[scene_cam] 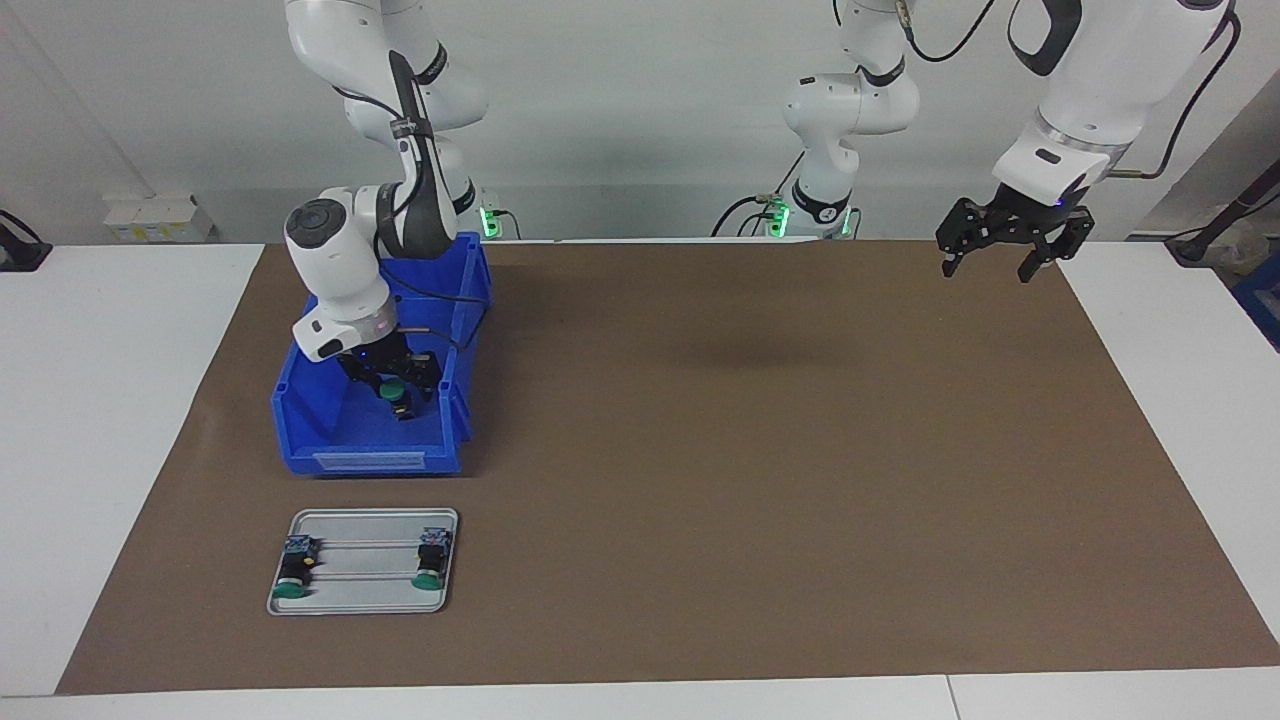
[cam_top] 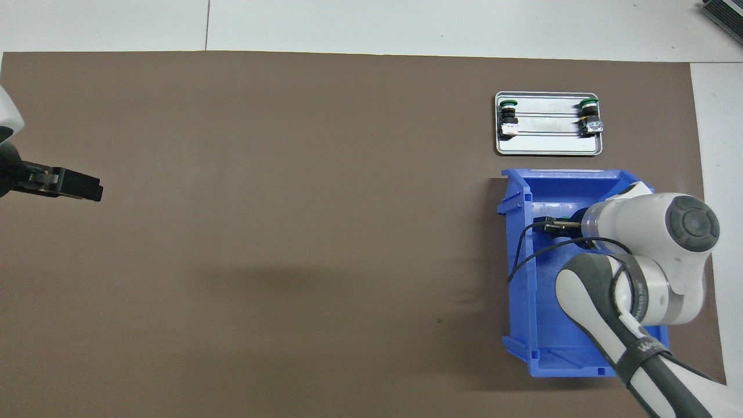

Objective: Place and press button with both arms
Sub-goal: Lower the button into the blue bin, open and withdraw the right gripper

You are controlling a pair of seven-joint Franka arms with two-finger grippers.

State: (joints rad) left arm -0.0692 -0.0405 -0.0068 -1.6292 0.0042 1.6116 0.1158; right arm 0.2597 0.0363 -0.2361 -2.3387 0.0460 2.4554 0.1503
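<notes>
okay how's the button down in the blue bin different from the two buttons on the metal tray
The button in the blue bin sits at the right gripper, cap uppermost in the facing view; the two tray buttons lie on their sides, untouched.
The bin button is nearer the robots; the tray buttons rest on the metal tray, one at each end.
All three share a green cap and a black body.

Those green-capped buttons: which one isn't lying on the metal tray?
The button inside the blue bin, between the right gripper's fingers. The other two buttons lie at either end of the metal tray.
</notes>
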